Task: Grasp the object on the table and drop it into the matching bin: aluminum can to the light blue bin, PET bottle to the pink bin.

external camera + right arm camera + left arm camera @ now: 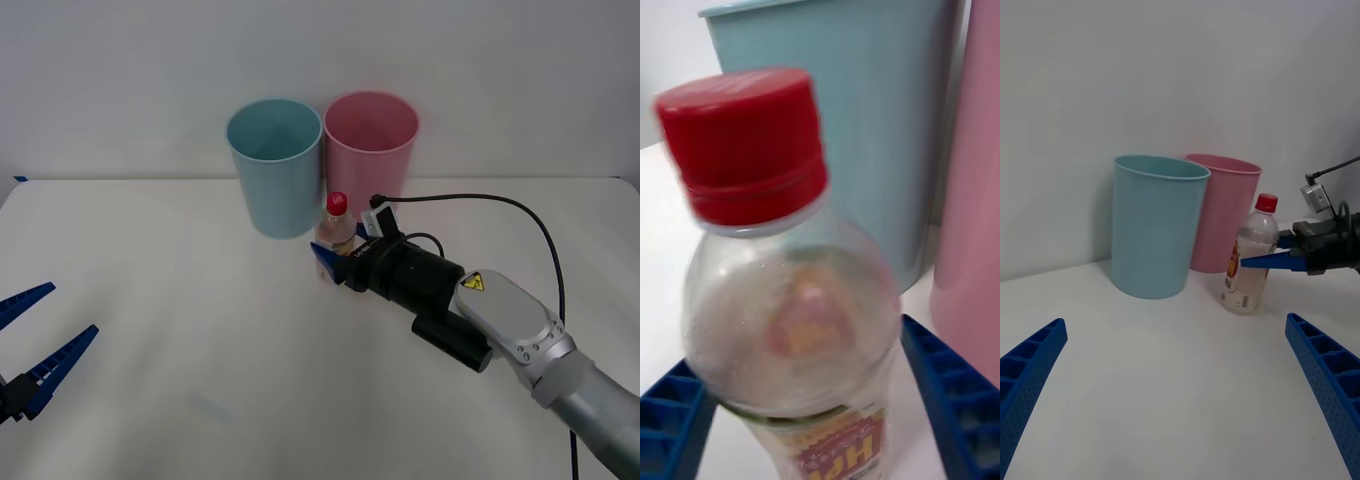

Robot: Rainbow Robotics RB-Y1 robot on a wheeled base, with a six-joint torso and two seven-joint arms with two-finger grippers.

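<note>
The PET bottle [338, 222], small and clear with a red cap and a pale printed label, stands on the white table [180, 340] just in front of the gap between the two bins. The light blue bin [275, 165] is on the left and the pink bin [371, 145] on the right. My right gripper [340, 250] is open, and its blue fingers [955, 390] sit close on either side of the bottle's [790, 322] lower body. From the left wrist view the bottle [1251, 259] leans slightly and one finger of the right gripper [1262, 253] crosses in front of it. My left gripper [72, 308] hangs open at the table's near left.
Both bins [1157, 225] stand side by side against the white back wall, right behind the bottle. A black cable [520, 215] loops over my right arm. Bare white tabletop stretches across the left and front.
</note>
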